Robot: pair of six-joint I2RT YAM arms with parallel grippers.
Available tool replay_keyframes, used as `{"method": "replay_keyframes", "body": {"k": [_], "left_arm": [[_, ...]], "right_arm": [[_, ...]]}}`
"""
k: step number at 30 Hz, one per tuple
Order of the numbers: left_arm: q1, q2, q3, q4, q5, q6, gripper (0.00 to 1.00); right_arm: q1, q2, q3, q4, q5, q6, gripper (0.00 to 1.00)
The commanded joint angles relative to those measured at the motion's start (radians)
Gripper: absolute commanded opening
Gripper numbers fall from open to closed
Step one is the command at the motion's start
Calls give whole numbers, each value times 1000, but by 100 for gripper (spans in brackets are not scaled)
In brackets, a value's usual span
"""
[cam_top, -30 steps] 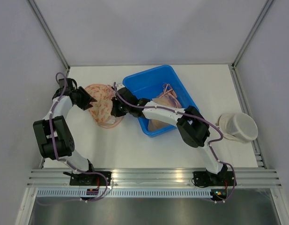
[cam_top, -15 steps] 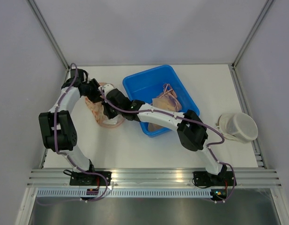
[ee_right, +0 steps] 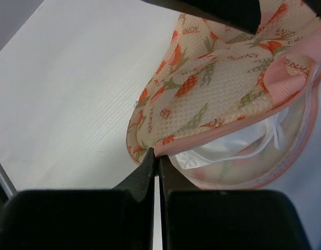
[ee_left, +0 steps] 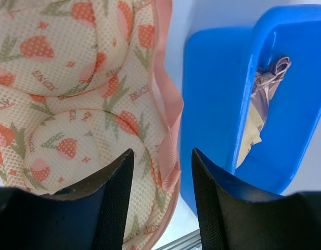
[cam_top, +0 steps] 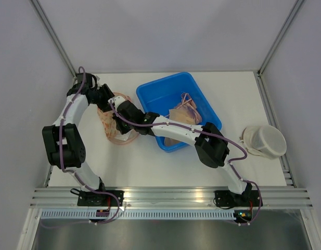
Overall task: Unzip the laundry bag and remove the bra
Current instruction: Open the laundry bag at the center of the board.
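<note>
The laundry bag (cam_top: 112, 128) is pale mesh printed with orange strawberries and trimmed in pink, lying left of the blue bin. My right gripper (ee_right: 156, 154) (cam_top: 120, 109) is shut on the pink zipper edge (ee_right: 212, 139) at the bag's near corner. The zipper gapes there, and a white bra (ee_right: 228, 151) shows inside. My left gripper (ee_left: 162, 153) (cam_top: 108, 97) is open over the bag's (ee_left: 72, 99) far side. Its fingers stand either side of the pink ribbon loop (ee_left: 170, 151) without clamping it.
The blue bin (cam_top: 165, 83) stands right of the bag, its wall (ee_left: 212, 104) close to my left fingers, with beige and lilac garments (cam_top: 182, 113) inside. A white round mesh container (cam_top: 264, 140) lies at the table's right edge.
My left gripper has swung from the bag's left side to its far edge and opened a little wider. My right gripper, still shut, has pulled leftward, and the bag has bunched up.
</note>
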Motion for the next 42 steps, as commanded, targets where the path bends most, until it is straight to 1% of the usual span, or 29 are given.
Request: {"method": "replay_keyframes", "body": {"k": [1, 7, 11, 15, 16, 17, 20, 21, 22, 24, 25, 26, 31, 34, 35, 38, 40, 41, 42], "left_arm": [[-15, -46, 52, -21, 42, 80, 54], [-52, 1, 98, -97, 13, 163, 56], [-63, 20, 107, -113, 33, 192, 57], [-75, 56, 133, -185, -48, 227, 57], [-105, 61, 138, -197, -61, 233, 52], [-107, 64, 141, -200, -68, 235, 49], [-115, 57, 141, -208, -103, 238, 45], [-122, 53, 139, -208, -126, 239, 42], [-125, 52, 142, -211, -128, 241, 31], [-126, 55, 149, -216, -124, 241, 20], [-126, 56, 152, -219, -124, 241, 8], [-126, 58, 155, -225, -128, 241, 3], [-127, 40, 164, -229, -156, 232, 2], [-126, 17, 178, -228, -189, 230, 2], [-126, 11, 185, -229, -196, 229, 2], [-127, -5, 193, -231, -203, 233, 2], [-127, -12, 195, -234, -211, 238, 2], [-126, -14, 196, -236, -214, 239, 2], [-126, -16, 198, -239, -220, 242, 2]], "right_arm": [[3, 1, 28, 13, 18, -29, 0], [5, 6, 31, 12, 16, -36, 0], [5, 10, 33, 7, 19, -42, 1], [5, 12, 31, 6, 18, -44, 1], [5, 10, 31, 3, 18, -42, 0], [3, 10, 33, 3, 18, -41, 1], [5, 3, 33, -2, 19, -39, 0], [5, 3, 33, -2, 21, -36, 0], [5, 1, 33, -5, 21, -35, 0], [3, -5, 33, -7, 21, -27, 0], [3, -6, 33, -7, 23, -18, 1], [5, -11, 33, -7, 23, -15, 0], [5, -22, 27, -14, 35, 14, 2], [2, -26, 21, -16, 44, 37, 10], [0, -31, 18, -16, 44, 53, 16], [-6, -45, -1, -4, 43, 82, 28], [-12, -51, -10, -2, 35, 96, 32], [-13, -57, -10, -2, 33, 103, 37], [-18, -62, -13, 0, 29, 117, 39]]}}
